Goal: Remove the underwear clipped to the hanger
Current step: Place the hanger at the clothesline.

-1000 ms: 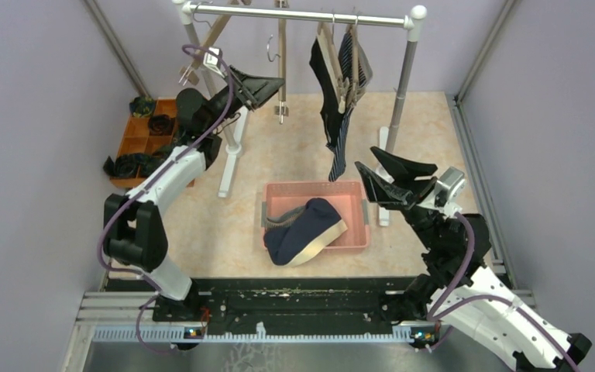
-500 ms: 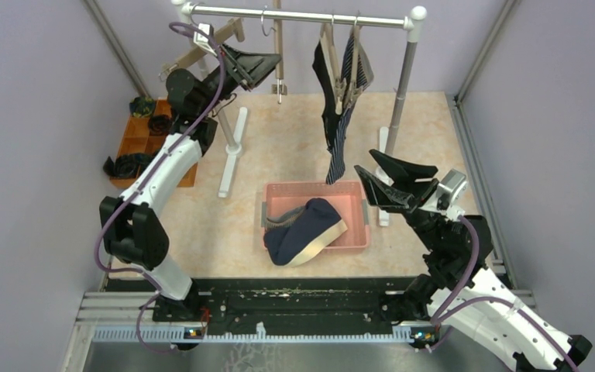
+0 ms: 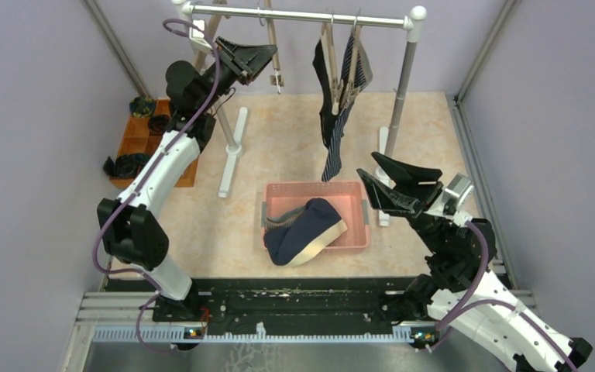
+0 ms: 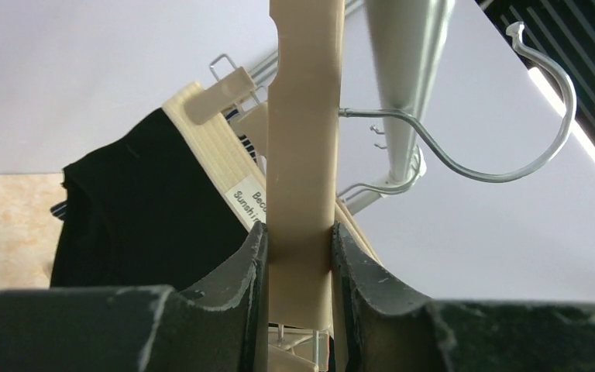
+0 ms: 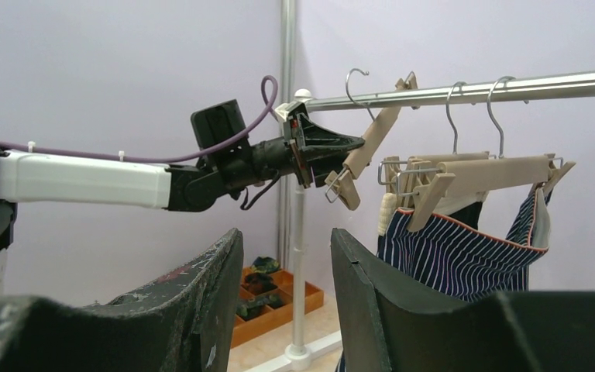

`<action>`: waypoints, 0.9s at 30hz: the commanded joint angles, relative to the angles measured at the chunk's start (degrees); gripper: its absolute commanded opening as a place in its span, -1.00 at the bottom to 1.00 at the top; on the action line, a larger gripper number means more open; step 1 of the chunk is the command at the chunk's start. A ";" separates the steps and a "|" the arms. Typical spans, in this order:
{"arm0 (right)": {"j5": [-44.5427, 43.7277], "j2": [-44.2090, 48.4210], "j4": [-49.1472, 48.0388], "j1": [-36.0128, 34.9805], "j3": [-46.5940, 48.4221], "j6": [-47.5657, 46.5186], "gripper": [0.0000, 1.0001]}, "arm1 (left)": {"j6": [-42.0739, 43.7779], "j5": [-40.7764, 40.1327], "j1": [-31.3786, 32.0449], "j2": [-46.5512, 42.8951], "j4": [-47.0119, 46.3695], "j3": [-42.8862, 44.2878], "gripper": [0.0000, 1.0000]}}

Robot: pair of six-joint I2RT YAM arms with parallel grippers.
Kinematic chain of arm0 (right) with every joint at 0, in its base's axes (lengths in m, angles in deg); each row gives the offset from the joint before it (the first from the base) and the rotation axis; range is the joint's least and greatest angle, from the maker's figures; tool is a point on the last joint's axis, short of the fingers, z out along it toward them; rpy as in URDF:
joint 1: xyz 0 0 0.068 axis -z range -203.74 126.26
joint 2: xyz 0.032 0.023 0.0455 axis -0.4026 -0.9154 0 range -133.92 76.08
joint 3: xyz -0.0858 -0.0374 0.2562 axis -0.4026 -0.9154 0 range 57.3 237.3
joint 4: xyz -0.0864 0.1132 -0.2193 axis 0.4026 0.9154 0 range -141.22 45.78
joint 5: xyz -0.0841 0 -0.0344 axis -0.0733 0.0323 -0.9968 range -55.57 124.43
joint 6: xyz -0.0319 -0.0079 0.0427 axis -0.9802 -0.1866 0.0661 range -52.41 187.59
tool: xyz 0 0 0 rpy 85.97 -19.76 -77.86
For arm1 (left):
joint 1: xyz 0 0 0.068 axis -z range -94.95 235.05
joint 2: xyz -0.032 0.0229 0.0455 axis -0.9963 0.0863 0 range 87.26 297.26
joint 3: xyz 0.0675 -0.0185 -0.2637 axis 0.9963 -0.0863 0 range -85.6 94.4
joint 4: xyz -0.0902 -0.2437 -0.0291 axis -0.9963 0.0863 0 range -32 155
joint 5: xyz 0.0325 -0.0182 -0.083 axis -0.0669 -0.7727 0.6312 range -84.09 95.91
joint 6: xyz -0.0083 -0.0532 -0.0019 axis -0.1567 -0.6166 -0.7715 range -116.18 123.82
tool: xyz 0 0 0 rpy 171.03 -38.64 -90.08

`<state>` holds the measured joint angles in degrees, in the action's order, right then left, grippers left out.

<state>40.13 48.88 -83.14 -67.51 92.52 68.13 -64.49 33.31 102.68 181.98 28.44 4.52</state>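
My left gripper (image 3: pixel 269 59) is shut on an empty beige clip hanger (image 4: pixel 304 139) and holds it tilted, with the hanger's hook at the rail (image 3: pixel 318 15). It also shows in the right wrist view (image 5: pixel 352 147). Black underwear (image 3: pixel 323 89) and navy white-striped underwear (image 3: pixel 338 143) hang clipped to two hangers further right on the rail. The striped pair (image 5: pixel 465 263) shows in the right wrist view, the black pair (image 4: pixel 147 209) in the left wrist view. Plain navy underwear (image 3: pixel 306 229) lies in the pink basket (image 3: pixel 356 190) over a grey-white striped pair (image 3: pixel 279 222). My right gripper (image 3: pixel 366 164) is open and empty, to the right of the basket and below the hanging pairs.
An orange tray (image 3: pixel 143 136) with dark rolled bundles sits at the left wall. The rack's right post (image 3: pixel 403 77) and left foot (image 3: pixel 228 167) stand on the floor behind the basket. Purple walls close in both sides.
My left gripper has lifted the empty hanger up and back toward the rail. The hanging underwear has swung a little. My right gripper has barely shifted.
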 commanded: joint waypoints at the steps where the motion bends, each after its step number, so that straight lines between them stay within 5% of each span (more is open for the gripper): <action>1: 0.93 0.63 -2.61 -0.48 -0.45 0.91 -0.07 | 1.95 -5.54 0.13 -2.32 0.30 -2.75 -1.00; 9: 2.12 0.99 -3.66 -0.53 -0.93 1.40 -0.08 | 1.98 -10.61 0.13 -5.32 -0.41 -8.68 -0.87; 14: 2.35 1.00 -3.58 -0.53 -0.86 1.49 -0.08 | 1.03 -10.10 0.13 -4.91 -2.70 -10.23 -0.59; 20: 2.66 1.18 -4.36 -0.53 -1.37 1.44 -0.08 | 0.75 -10.81 -0.25 -3.87 -2.17 -7.00 -0.58; 24: 2.95 1.01 -4.37 -0.53 -1.30 1.65 -0.08 | 0.15 -11.00 -0.15 -2.98 -1.40 -4.26 -0.31; 27: 3.02 1.00 -4.72 -0.53 -1.43 1.75 -0.08 | -0.39 -11.91 -0.15 -3.40 -1.63 -5.37 -0.33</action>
<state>42.31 49.14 -85.11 -67.51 91.41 69.16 -63.92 23.03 102.66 178.66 28.09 -2.14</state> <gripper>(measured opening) 0.461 0.366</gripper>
